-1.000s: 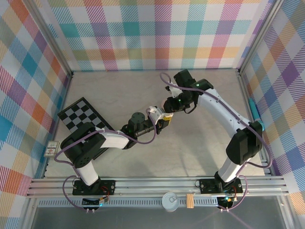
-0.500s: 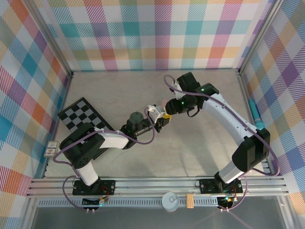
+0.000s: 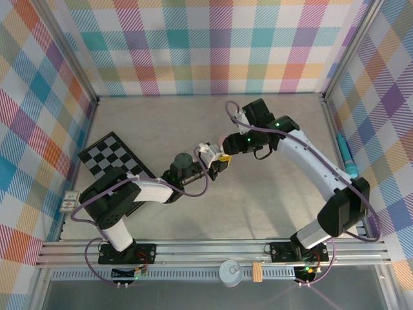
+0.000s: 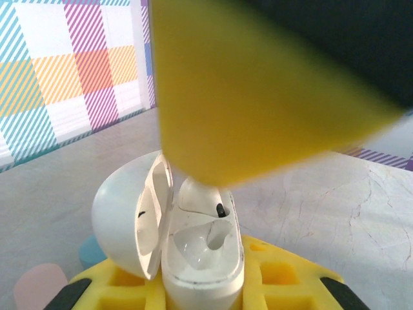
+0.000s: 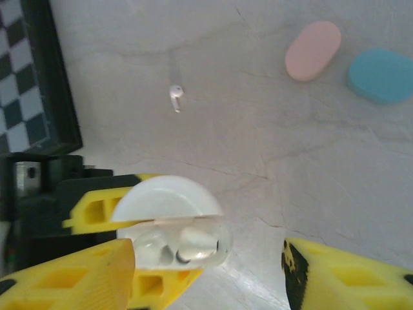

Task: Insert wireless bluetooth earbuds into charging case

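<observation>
Camera setup: one fixed overhead, two on the wrists.

Top external sits high at the near edge and looks down on the whole table (image 3: 271, 194) from far off. Left wrist is very close and low, facing the open white case (image 4: 200, 258) nearly level. Right wrist is close above, looking down. All three views share that case, mid-table.

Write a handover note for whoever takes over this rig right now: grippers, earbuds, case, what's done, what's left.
Left gripper: shut on the white pebble-shaped plastic charging case, lid open.
Right gripper: open, empty, close above the case.
Done: one small white stemmed earbud sits in one slot; the other slot is empty.
Left: a second white stemmed earbud lies loose on the table, beyond the case and near the black-and-white chessboard. It probably needs picking up and seating in the empty slot.
</observation>
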`<action>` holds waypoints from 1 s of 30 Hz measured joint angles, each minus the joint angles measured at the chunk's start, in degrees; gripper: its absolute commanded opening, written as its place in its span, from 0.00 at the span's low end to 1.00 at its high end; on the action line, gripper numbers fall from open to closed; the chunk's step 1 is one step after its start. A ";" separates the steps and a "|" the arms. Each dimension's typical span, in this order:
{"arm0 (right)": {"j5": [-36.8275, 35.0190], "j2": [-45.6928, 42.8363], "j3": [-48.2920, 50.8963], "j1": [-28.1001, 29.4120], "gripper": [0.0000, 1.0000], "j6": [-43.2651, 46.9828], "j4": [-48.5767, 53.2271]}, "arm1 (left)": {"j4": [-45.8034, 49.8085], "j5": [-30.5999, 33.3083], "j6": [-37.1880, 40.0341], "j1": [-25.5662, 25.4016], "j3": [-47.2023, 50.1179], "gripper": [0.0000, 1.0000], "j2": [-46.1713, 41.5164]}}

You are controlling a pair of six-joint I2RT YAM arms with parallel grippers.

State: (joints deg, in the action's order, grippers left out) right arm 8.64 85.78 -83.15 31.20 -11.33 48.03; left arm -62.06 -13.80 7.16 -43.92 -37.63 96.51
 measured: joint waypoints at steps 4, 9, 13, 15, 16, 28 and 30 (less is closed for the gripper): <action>-0.09 -4.00 1.27 -0.90 0.65 -0.72 -2.78 | 0.83 0.33 0.44 1.38 2.64 0.03 -3.15; -1.40 -4.13 1.86 -2.16 0.65 -3.02 -5.86 | 2.69 1.49 1.57 5.42 6.86 0.02 -10.58; -1.38 0.68 0.81 -2.67 0.66 -5.79 -5.99 | 5.07 2.40 1.73 8.96 10.27 0.03 -17.18; -0.79 4.96 -0.68 -2.64 0.66 -7.04 -6.08 | 6.49 3.10 1.95 10.10 12.15 0.04 -21.05; -0.48 6.93 -1.20 -2.58 0.66 -7.52 -6.16 | 6.99 3.48 2.14 10.38 12.98 0.04 -22.80; -0.46 29.09 -14.51 3.32 0.58 -10.51 -5.05 | 24.48 7.34 2.97 10.47 16.76 0.03 -47.71; -0.22 32.26 -17.38 4.26 0.55 -10.67 -4.74 | 27.65 7.67 3.21 10.47 16.76 0.03 -50.97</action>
State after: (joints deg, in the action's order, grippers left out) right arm 8.43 118.04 -100.53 35.46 -22.00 43.29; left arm -34.41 -6.13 10.37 -33.45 -20.86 45.54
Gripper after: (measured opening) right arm 0.572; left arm 0.197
